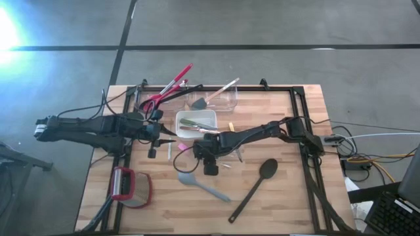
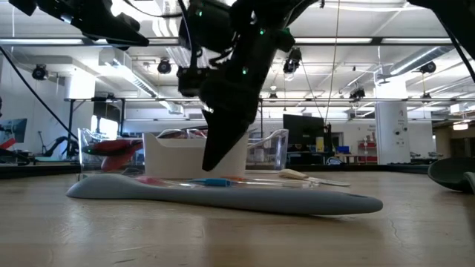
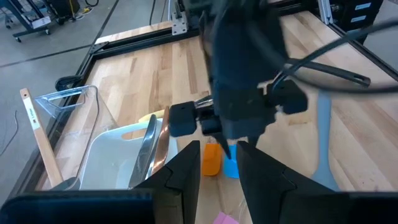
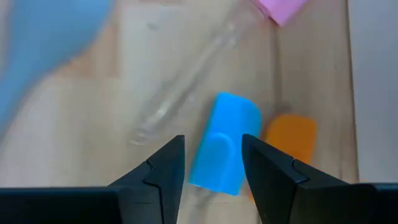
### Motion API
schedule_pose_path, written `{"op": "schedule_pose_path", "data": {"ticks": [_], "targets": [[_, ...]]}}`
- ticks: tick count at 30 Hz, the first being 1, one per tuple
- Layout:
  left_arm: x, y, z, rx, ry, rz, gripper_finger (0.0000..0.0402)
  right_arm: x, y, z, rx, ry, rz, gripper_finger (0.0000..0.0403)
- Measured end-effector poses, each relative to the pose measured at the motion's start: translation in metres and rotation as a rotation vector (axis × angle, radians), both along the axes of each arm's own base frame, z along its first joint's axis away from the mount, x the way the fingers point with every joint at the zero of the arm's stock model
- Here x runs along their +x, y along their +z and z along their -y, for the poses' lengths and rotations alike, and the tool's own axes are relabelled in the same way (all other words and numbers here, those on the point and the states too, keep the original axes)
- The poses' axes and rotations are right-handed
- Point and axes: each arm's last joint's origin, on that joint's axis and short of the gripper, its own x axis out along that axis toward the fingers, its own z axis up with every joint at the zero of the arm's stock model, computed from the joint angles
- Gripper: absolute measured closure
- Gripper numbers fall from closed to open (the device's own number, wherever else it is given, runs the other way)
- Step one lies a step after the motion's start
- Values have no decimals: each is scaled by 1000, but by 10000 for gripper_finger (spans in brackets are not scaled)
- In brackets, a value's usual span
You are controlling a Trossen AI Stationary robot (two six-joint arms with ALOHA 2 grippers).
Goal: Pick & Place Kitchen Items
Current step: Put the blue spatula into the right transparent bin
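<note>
- I am holding my right gripper [image 4: 212, 165] low over the middle of the wooden table [image 1: 289, 196], just in front of the white square dish [image 1: 209, 118].
- My right fingers [image 4: 163, 168] are standing partly open on either side of a small blue piece [image 4: 222, 149]; I cannot tell whether the pads are touching it, and the piece is lying flat on the wood.
- A small orange piece [image 4: 290, 138] is lying just beside the blue one, touching or nearly so, and a pink piece [image 4: 281, 7] is lying a little farther off.
- A clear, thin utensil [image 4: 186, 81] is lying slantwise on the table beside the blue piece.
- The grey-blue spatula [image 1: 205, 187] is lying near my right gripper on the front side, and the black spoon [image 1: 254, 187] is lying slantwise to its right.
- I am keeping my left gripper [image 3: 217, 163] just to the left of the dish, its fingers narrowly apart with nothing between them, pointing toward the right gripper.
- The dish is holding a metal utensil [image 3: 147, 144] with a wooden handle.
- Behind the dish, the clear plastic tub [image 1: 223, 99] is holding a wooden-handled utensil [image 1: 220, 90], and the red tongs are lying at the back left.
- The red-and-grey gadget [image 1: 130, 188] is sitting at the front left corner.
</note>
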Motion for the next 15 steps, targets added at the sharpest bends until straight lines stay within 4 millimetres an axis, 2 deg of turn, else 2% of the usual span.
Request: {"op": "schedule_pose_path", "data": {"ticks": [4, 15], "targets": [[0, 0, 0, 0, 0, 0, 293, 1, -7, 6, -4, -8, -16, 252], [0, 0, 0, 0, 0, -2, 293, -1, -24, 6, -2, -4, -95, 252]]}}
